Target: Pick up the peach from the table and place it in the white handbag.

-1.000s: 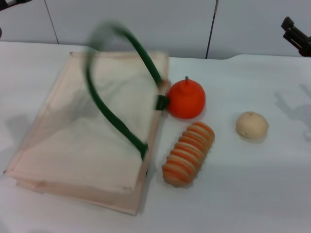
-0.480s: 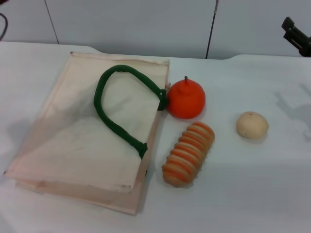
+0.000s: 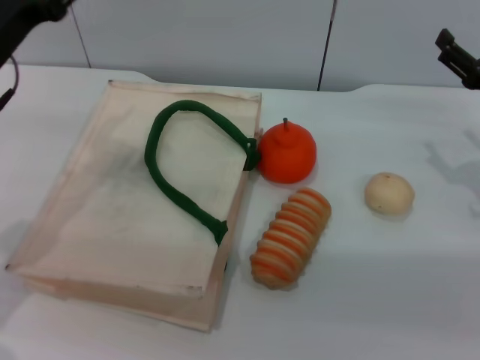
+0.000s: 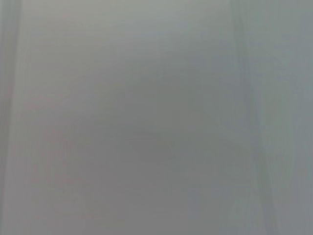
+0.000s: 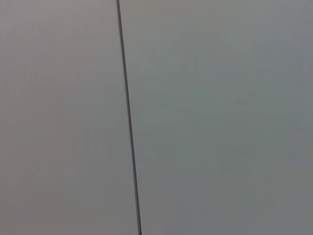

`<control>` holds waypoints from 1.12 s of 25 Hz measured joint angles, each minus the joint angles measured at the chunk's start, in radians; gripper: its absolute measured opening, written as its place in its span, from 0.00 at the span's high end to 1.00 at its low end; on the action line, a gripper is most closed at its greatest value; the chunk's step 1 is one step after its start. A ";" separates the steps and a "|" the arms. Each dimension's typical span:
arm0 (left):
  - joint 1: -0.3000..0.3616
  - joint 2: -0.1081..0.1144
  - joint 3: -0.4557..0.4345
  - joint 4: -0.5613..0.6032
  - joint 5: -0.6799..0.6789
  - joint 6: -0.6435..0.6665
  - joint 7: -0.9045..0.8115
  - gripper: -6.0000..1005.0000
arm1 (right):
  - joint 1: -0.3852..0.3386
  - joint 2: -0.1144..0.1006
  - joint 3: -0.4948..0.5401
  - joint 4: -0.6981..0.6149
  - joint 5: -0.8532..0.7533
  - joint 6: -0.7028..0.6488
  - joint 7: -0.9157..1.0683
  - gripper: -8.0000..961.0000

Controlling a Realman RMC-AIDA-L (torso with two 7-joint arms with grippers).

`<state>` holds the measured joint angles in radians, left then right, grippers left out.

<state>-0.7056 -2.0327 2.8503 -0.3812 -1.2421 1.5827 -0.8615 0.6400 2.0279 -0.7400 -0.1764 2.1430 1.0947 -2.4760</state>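
The white handbag (image 3: 112,225) lies flat on the table at the left of the head view, its dark green handle (image 3: 169,184) resting on top of it. No peach shows in any view; it is hidden or out of view. Part of my left arm (image 3: 22,19) shows dark at the far top left corner, above and behind the bag. Part of my right gripper (image 3: 459,58) shows at the far top right edge, raised well away from everything. Both wrist views show only a plain grey wall.
A bright orange stemmed fruit (image 3: 287,154) sits against the bag's right edge. An orange and cream striped ridged item (image 3: 291,236) lies in front of it. A beige potato-like ball (image 3: 388,193) sits farther right. The white table (image 3: 375,307) ends at the back wall.
The green handle, lifted and blurred a second ago, has dropped flat onto the bag. My left arm has come into view at the top left. The right arm has not moved.
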 joint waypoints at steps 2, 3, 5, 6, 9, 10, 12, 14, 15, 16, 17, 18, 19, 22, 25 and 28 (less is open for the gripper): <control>0.027 0.001 0.000 0.092 -0.117 -0.054 0.076 0.14 | -0.001 0.001 0.001 0.001 0.000 -0.004 -0.001 0.07; 0.035 0.000 0.000 0.116 -0.154 -0.069 0.093 0.14 | -0.001 0.001 0.001 0.001 0.003 -0.007 -0.003 0.07; 0.051 0.001 0.000 0.167 -0.217 -0.098 0.115 0.15 | -0.001 0.002 0.001 0.007 0.020 -0.011 -0.016 0.07; 0.054 0.001 0.000 0.178 -0.230 -0.105 0.117 0.15 | -0.001 0.003 0.002 0.016 0.039 -0.011 -0.030 0.07; 0.056 0.000 0.007 0.215 -0.217 -0.106 0.133 0.15 | 0.001 0.004 0.002 0.062 0.122 -0.003 -0.093 0.07; 0.057 0.000 0.008 0.238 -0.206 -0.102 0.145 0.15 | 0.003 0.005 0.002 0.078 0.154 0.002 -0.117 0.07; 0.060 0.000 0.005 0.275 -0.201 -0.099 0.154 0.15 | 0.005 0.006 0.002 0.106 0.205 0.020 -0.158 0.07; 0.063 -0.001 0.001 0.311 -0.220 -0.103 0.156 0.15 | 0.007 0.008 0.002 0.131 0.247 0.050 -0.178 0.07; 0.064 -0.002 0.001 0.327 -0.236 -0.112 0.159 0.15 | 0.007 0.008 0.002 0.144 0.268 0.067 -0.189 0.07; 0.065 -0.003 0.000 0.338 -0.254 -0.126 0.164 0.15 | 0.006 0.008 0.002 0.152 0.287 0.078 -0.198 0.07; 0.066 -0.003 0.000 0.348 -0.272 -0.146 0.170 0.15 | 0.006 0.008 0.002 0.159 0.299 0.084 -0.205 0.07; 0.066 -0.003 0.000 0.350 -0.283 -0.164 0.170 0.15 | 0.006 0.008 0.002 0.164 0.307 0.087 -0.211 0.07; 0.067 -0.003 0.000 0.351 -0.291 -0.184 0.165 0.15 | 0.005 0.008 0.002 0.166 0.311 0.089 -0.214 0.07; 0.069 -0.001 0.001 0.352 -0.293 -0.207 0.133 0.15 | 0.003 0.008 0.002 0.169 0.312 0.090 -0.217 0.07; 0.070 -0.001 0.006 0.352 -0.286 -0.205 0.128 0.15 | 0.001 0.008 0.002 0.169 0.313 0.090 -0.217 0.07; 0.070 -0.002 0.005 0.354 -0.284 -0.204 0.127 0.15 | 0.001 0.008 0.002 0.169 0.312 0.087 -0.217 0.07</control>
<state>-0.6355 -2.0347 2.8553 -0.0275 -1.5265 1.3789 -0.7341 0.6414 2.0356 -0.7378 -0.0076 2.4548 1.1817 -2.6934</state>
